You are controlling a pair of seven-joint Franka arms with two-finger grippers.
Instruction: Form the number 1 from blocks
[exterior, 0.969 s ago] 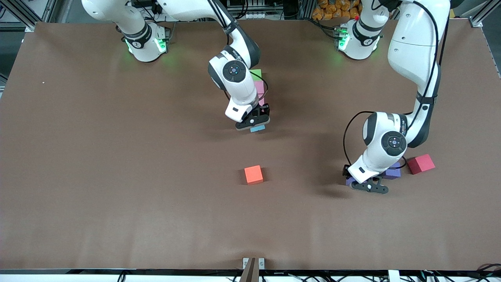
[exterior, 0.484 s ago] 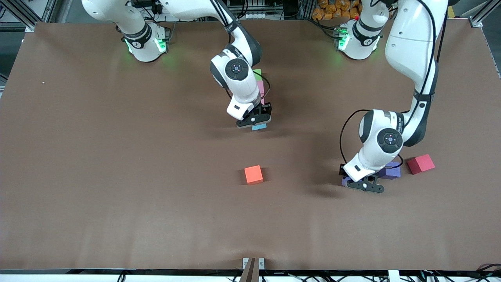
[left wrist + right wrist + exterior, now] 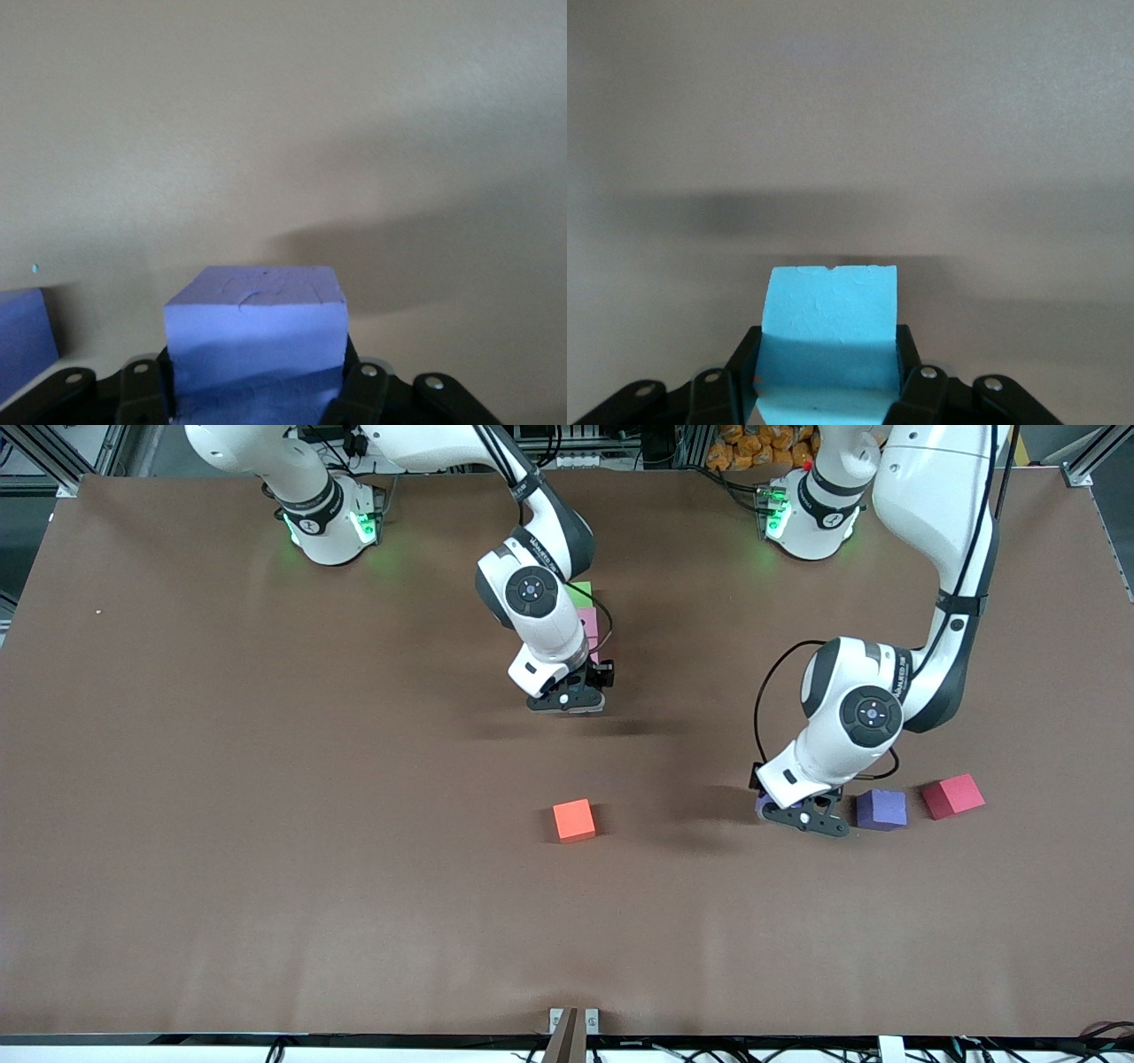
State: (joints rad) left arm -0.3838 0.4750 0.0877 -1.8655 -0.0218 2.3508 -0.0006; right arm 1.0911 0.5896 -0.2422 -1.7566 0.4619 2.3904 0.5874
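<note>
A green block [image 3: 580, 593] and a pink block [image 3: 588, 622] lie in a line near the robots' bases, with a sliver of a second pink block [image 3: 595, 657] showing past the right arm's wrist. My right gripper [image 3: 567, 701] [image 3: 828, 390] is at the end of that line nearest the front camera, shut on the light blue block [image 3: 831, 319], which the hand hides in the front view. My left gripper [image 3: 802, 815] [image 3: 257, 398] is shut on a purple block [image 3: 764, 804] [image 3: 257, 332] well above the table. Another purple block [image 3: 881, 809] [image 3: 22, 341] lies beside it.
An orange cube [image 3: 574, 820] sits mid-table, nearer the front camera than the line of blocks. A red cube [image 3: 953, 795] lies next to the loose purple block, toward the left arm's end. The brown table [image 3: 266, 824] is bare elsewhere.
My left gripper has carried its purple block toward the middle of the table, uncovering the other purple block. My right gripper has shifted slightly, and its light blue block no longer shows from the front.
</note>
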